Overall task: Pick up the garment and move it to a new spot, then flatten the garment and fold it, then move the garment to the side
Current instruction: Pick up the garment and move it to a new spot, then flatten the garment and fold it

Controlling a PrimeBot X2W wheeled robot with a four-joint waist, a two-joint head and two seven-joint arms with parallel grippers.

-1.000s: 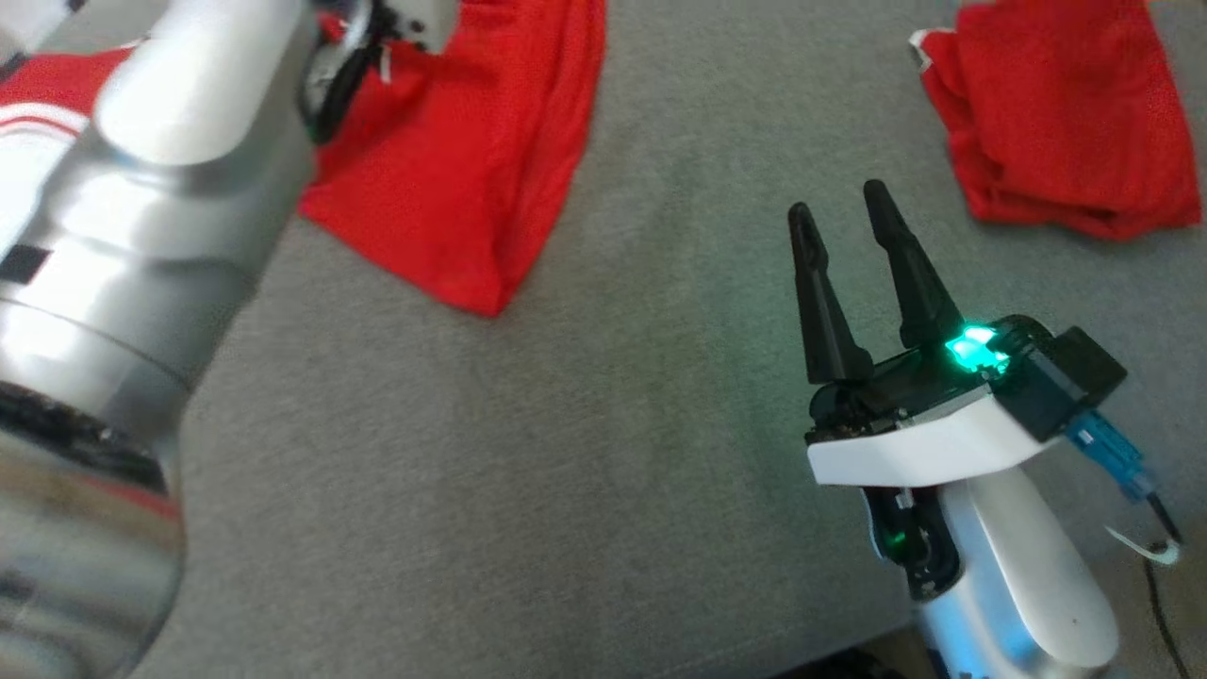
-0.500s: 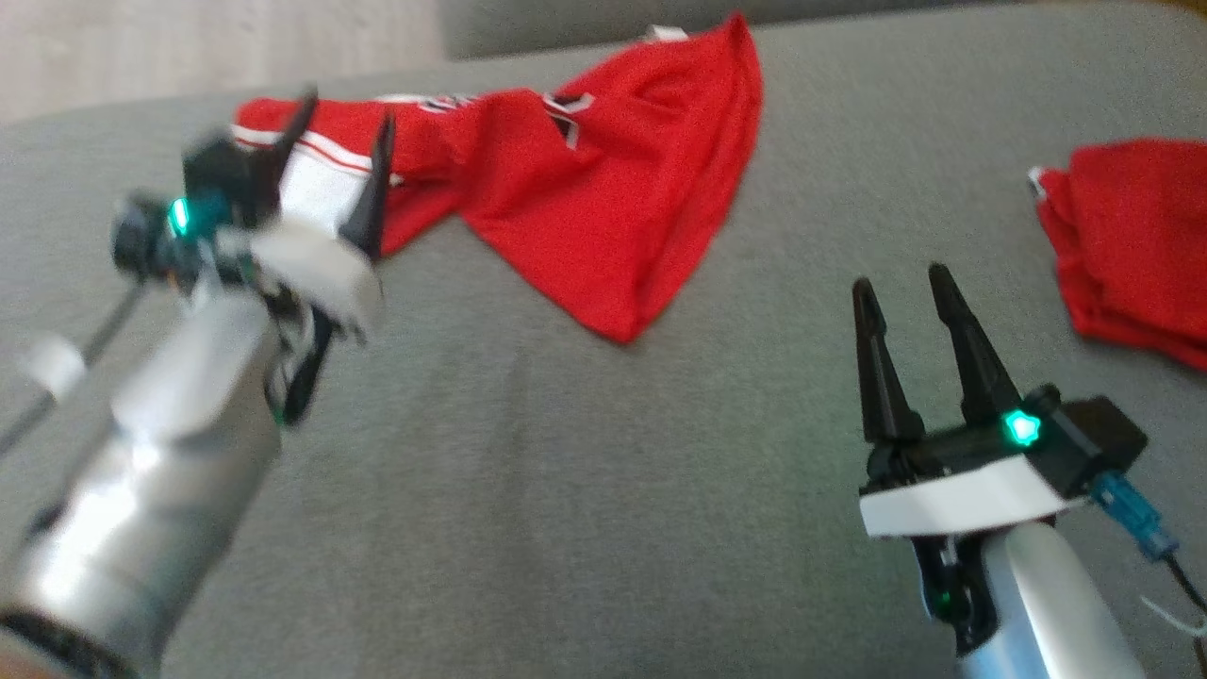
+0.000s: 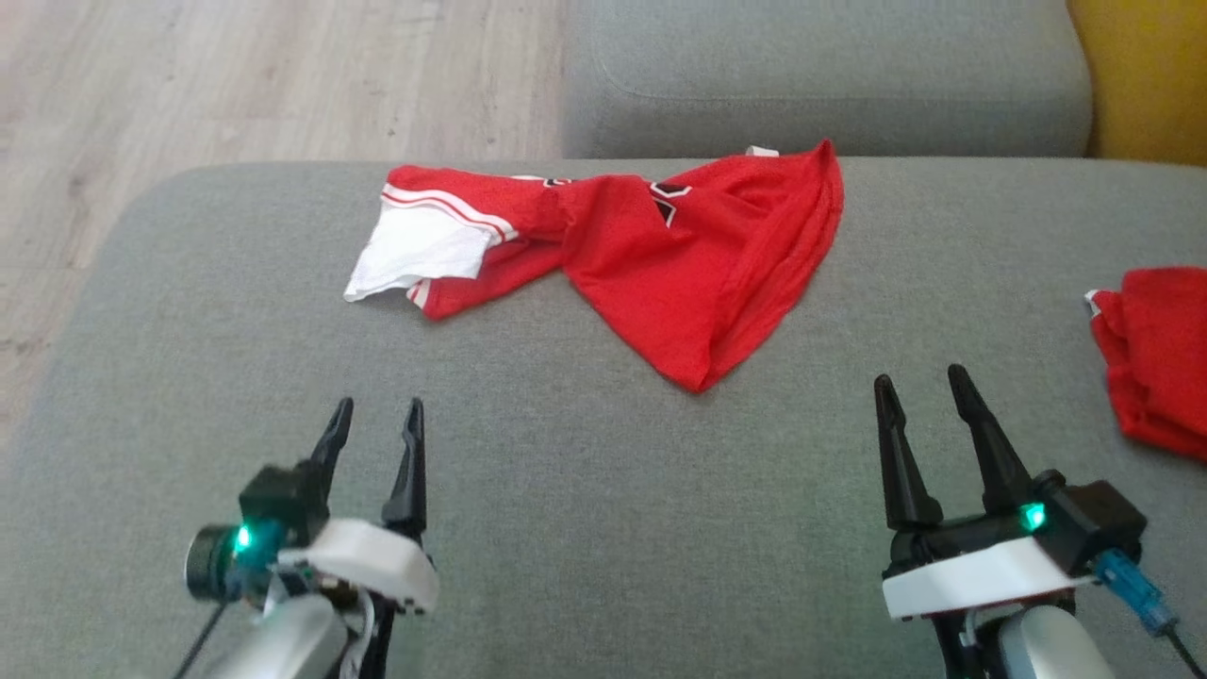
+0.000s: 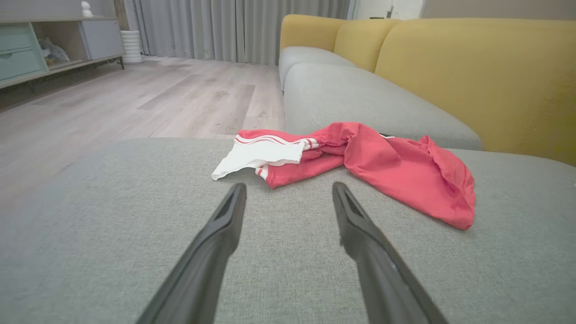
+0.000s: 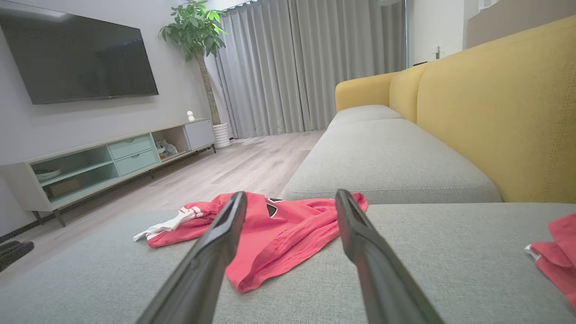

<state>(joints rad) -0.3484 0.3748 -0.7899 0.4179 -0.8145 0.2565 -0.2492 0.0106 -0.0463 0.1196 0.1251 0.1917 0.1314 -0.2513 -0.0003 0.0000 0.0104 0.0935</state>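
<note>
A red garment (image 3: pixel 660 255) with a white, striped end lies crumpled at the far side of the grey sofa cushion (image 3: pixel 566 490); it also appears as the garment (image 4: pixel 387 166) in the left wrist view and the garment (image 5: pixel 279 225) in the right wrist view. My left gripper (image 3: pixel 375 415) hovers open at the lower left, well short of the cloth, nothing between its fingers. At the lower right my right gripper (image 3: pixel 922 382) is open and empty too, apart from the garment.
A second red cloth (image 3: pixel 1155 358) lies folded at the cushion's right edge. Another grey cushion (image 3: pixel 820 85) adjoins at the back, with a yellow backrest (image 5: pixel 495 112) to the right. Wood floor (image 3: pixel 236 75) lies beyond the left edge; a TV cabinet (image 5: pixel 103 162) stands across the room.
The camera has tilted up, so the whole picture shifted. My left arm has drawn back from over the garment to the lower left, open; the garment lies released on the cushion.
</note>
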